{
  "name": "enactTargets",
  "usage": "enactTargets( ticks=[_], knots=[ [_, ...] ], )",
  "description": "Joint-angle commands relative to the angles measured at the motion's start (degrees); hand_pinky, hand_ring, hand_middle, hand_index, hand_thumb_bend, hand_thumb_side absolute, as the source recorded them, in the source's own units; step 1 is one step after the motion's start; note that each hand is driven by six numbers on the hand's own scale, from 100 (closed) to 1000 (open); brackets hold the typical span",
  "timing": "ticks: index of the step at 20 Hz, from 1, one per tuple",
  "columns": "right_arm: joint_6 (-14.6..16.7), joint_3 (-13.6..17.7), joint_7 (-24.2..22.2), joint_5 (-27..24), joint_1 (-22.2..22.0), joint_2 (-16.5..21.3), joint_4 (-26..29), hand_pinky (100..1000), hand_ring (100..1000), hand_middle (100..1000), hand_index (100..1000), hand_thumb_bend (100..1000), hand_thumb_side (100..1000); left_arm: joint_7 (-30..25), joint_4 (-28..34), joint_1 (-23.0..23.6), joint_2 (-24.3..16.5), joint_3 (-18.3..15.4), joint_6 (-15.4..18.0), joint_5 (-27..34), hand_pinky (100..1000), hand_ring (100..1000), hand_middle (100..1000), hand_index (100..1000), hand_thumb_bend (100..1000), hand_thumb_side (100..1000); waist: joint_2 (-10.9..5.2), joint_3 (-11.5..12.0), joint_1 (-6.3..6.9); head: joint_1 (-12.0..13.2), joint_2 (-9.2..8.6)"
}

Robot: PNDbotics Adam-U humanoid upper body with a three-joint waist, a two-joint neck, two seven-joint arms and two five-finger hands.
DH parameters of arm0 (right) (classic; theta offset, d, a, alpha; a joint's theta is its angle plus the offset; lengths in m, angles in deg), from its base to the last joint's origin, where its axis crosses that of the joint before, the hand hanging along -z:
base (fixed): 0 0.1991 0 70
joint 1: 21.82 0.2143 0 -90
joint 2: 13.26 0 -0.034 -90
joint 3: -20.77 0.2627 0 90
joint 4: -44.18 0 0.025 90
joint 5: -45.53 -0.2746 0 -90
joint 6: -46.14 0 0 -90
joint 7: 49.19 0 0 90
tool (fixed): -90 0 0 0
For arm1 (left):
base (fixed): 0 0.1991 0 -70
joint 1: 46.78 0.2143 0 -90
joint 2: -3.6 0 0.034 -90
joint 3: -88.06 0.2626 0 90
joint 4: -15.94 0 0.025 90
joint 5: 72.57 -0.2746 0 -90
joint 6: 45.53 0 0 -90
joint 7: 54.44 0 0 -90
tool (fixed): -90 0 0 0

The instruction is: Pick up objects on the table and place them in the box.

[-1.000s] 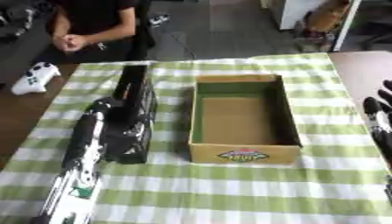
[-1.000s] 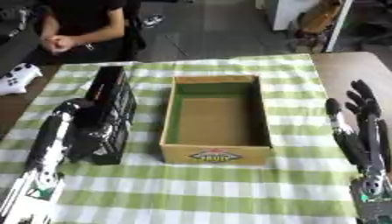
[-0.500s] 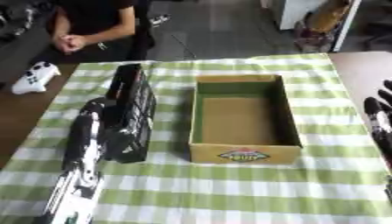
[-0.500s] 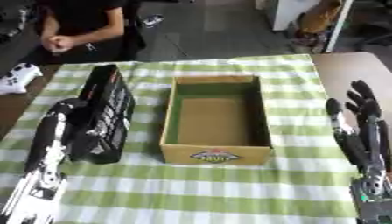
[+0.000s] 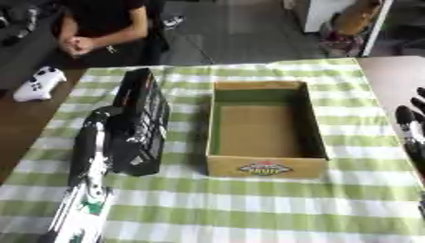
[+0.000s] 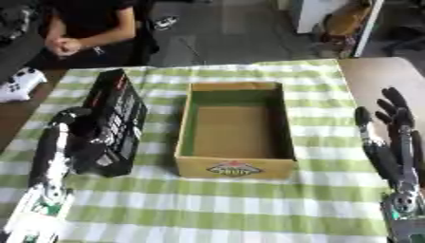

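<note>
A long black box with printed panels (image 5: 143, 121) is tipped up on its edge on the green checked cloth, left of the open cardboard box (image 5: 264, 163). My left hand (image 5: 115, 124) is curled round the black box's near end, its arm coming up from the lower left. The cardboard box is empty inside. My right hand (image 6: 395, 137) hovers at the right edge with its fingers straight and pointing up, holding nothing.
A white game controller (image 5: 37, 84) lies on the brown table (image 5: 16, 128) at the far left, off the cloth. A person sits beyond the far edge with hands clasped. Bare brown table (image 6: 374, 76) shows at the upper right.
The left hand has closed and moved slightly sideways. The right hand has stayed still.
</note>
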Motion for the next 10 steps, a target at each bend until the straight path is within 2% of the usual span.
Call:
enactTargets(
  ticks=[1,7,10],
  knots=[
    [0.2,0.4,-0.1,-0.2,0.3,0.6,0.5,892,923,943,1000,518,728,-0.3,-1.8,0.4,0.2,0.3,-0.2,1.1,100,100,391,279,100,445,-0.06,-0.1,-0.39,0.5,-0.59],
    [0.2,0.4,-0.1,-0.2,0.3,0.5,0.5,893,923,943,1000,518,728,0.5,-1.6,0.4,0.2,0.2,-0.1,2.6,100,100,388,242,100,442,-0.06,-0.1,-0.39,0.5,-0.61],
    [0.2,0.4,-0.2,-0.2,0.3,0.5,0.5,893,923,943,1000,518,727,0.9,-1.8,0.4,0.3,-0.1,0.0,6.3,100,100,384,230,100,438,-0.06,-0.2,-0.38,0.5,-0.64]
  ],
)
